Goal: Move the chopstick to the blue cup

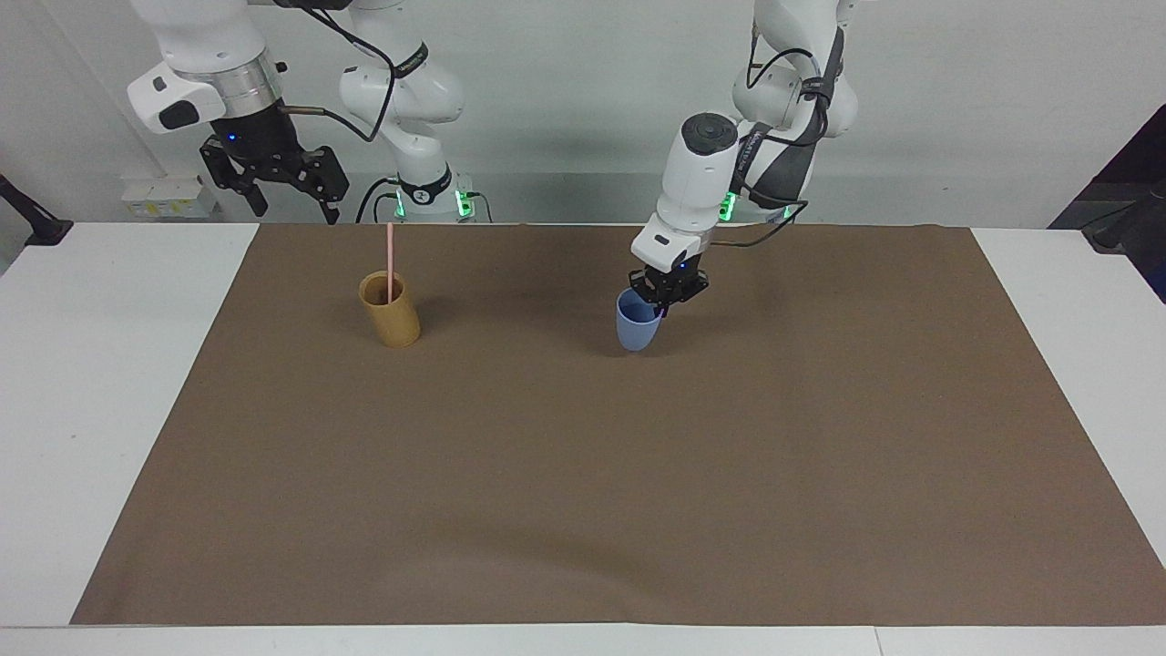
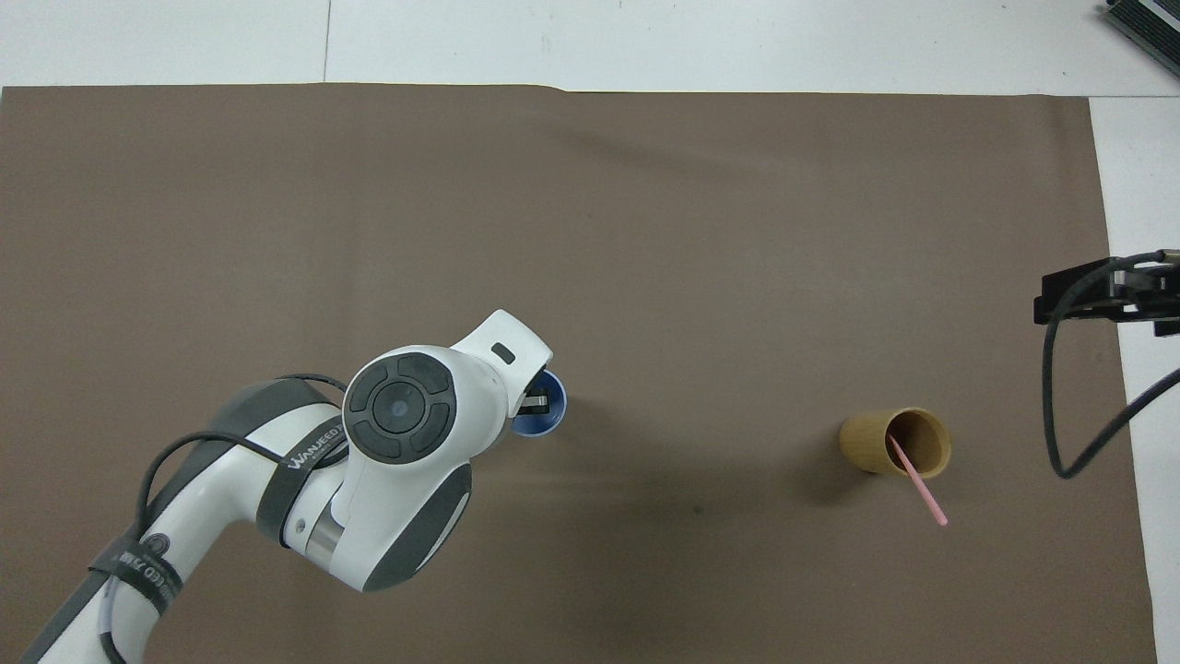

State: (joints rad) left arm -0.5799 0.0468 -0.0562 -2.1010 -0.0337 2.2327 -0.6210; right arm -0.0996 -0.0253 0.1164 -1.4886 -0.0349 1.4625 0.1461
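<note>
Blue cup point(image 1: 635, 330) is held by the left gripper point(image 1: 669, 293), clamped on the rim on the side toward the left arm's end, one finger inside the cup. Cup is upright, near mid-table; base at or just above the brown mat point(image 1: 583, 510), contact cannot be told. In the overhead view most of the cup's mouth is seen beside the left wrist.

Chopstick point(image 1: 390, 262) is stood in the tan cup point(image 1: 392, 312), toward the right arm's end of the table. Long axis close to vertical, slight lean against the rim; top end is projected well above the cup, so a free length is offered for a pinch. In the overhead view the stick point(image 2: 914, 480) is drawn slanting toward the robots.

Right gripper point(image 1: 278, 182) is spread wide and empty, raised over the mat's right edge, waiting.

Key relation: stick and blue cup are well apart, tan cup between right gripper and blue cup. Right arm is judged far nearer the stick; a descent onto the upper part, fingers either side of the vertical axis, would be needed, then a straight lift before any traverse to the blue cup. Risk: tan cup dragged or tipped if the stick is pulled off-axis
</note>
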